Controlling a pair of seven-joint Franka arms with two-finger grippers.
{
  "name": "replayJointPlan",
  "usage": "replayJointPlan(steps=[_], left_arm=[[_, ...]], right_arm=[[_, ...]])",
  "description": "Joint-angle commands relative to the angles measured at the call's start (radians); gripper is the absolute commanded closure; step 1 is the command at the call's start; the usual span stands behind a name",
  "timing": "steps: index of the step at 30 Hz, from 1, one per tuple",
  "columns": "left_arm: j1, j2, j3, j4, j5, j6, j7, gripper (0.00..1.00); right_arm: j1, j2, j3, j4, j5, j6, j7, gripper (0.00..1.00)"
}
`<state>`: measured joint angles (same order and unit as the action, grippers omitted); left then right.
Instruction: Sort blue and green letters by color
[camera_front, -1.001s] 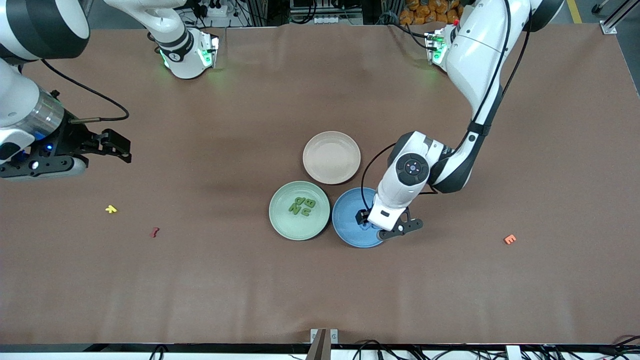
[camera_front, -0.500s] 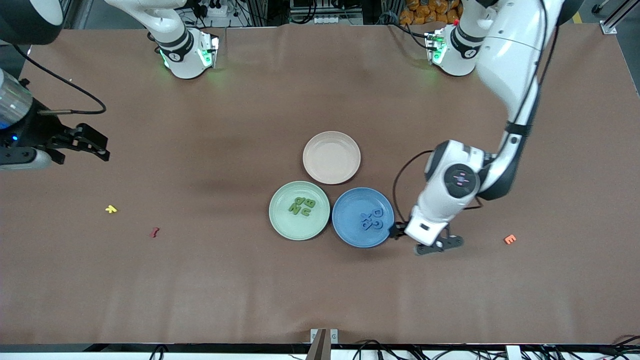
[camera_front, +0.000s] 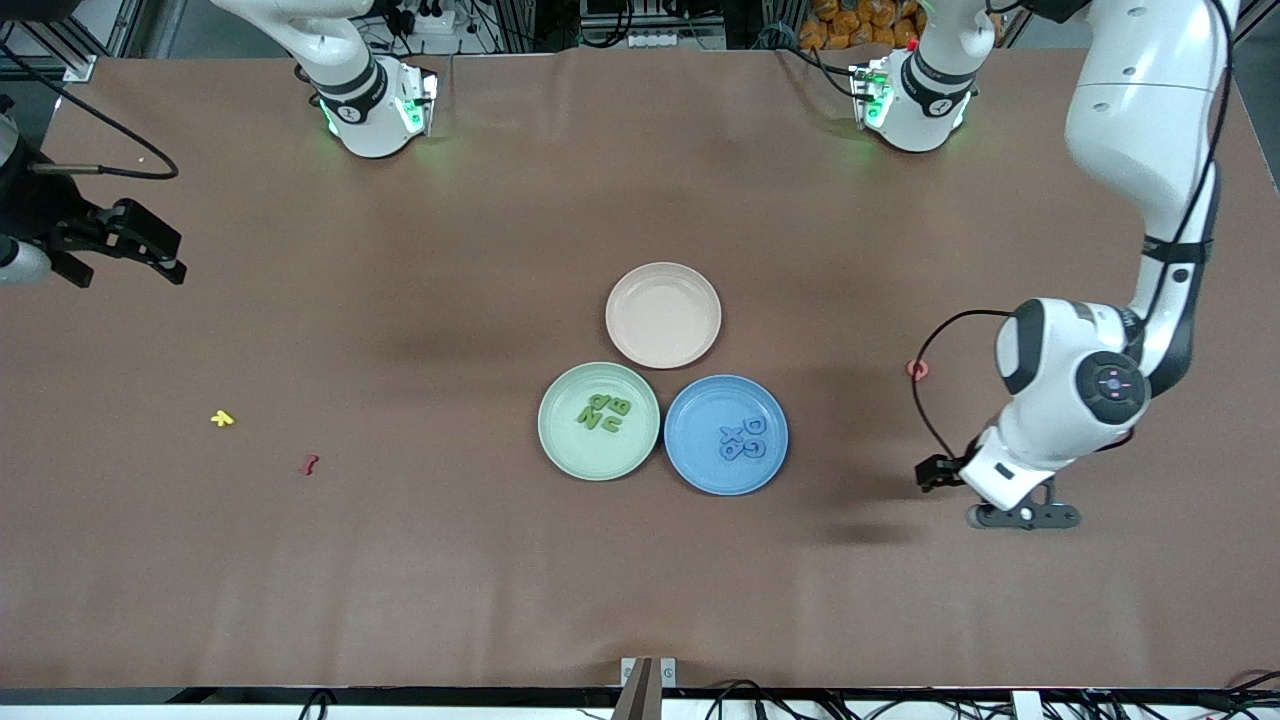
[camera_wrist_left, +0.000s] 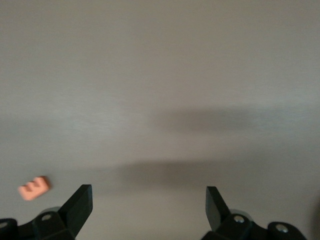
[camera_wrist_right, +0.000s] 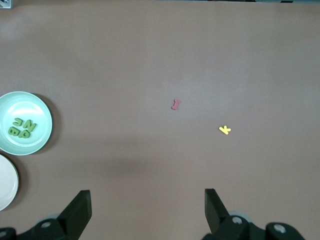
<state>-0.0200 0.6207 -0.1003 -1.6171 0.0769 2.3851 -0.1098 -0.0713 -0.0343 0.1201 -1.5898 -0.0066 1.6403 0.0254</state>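
Several green letters (camera_front: 604, 411) lie in a cluster on the green plate (camera_front: 570, 440); the right wrist view shows the green letters (camera_wrist_right: 22, 127) on the green plate (camera_wrist_right: 35, 107) too. Several blue letters (camera_front: 743, 438) lie together on the blue plate (camera_front: 700, 465). My left gripper (camera_front: 985, 495) hangs open and empty over bare table toward the left arm's end, well apart from the blue plate. In the left wrist view the left gripper (camera_wrist_left: 149, 205) has only table between its fingers. My right gripper (camera_front: 170, 258) is open and empty at the right arm's end of the table.
A beige plate (camera_front: 663, 314) stands empty, farther from the front camera than the two coloured plates. A pink Q (camera_front: 917, 369) lies near the left arm. An orange E (camera_wrist_left: 35, 188) lies beside the left gripper. A yellow letter (camera_front: 222, 418) and a dark red letter (camera_front: 310, 464) lie toward the right arm's end.
The left gripper has left the blue plate and swung toward the left arm's end, leaving the blue letters on the plate. The right gripper has drawn back toward its end.
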Motion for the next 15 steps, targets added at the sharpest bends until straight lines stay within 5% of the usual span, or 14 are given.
replayJointPlan(steps=[1,15], left_arm=[[0.008,-0.052,-0.006,-0.053,0.020,-0.006,0.018,0.00],[0.035,-0.163,-0.006,-0.040,0.004,-0.156,0.021,0.00]], right_arm=[[-0.013,-0.053,0.006,-0.072,0.017,0.020,-0.013,0.00],[-0.012,-0.055,0.007,-0.070,0.017,0.010,-0.013,0.00]])
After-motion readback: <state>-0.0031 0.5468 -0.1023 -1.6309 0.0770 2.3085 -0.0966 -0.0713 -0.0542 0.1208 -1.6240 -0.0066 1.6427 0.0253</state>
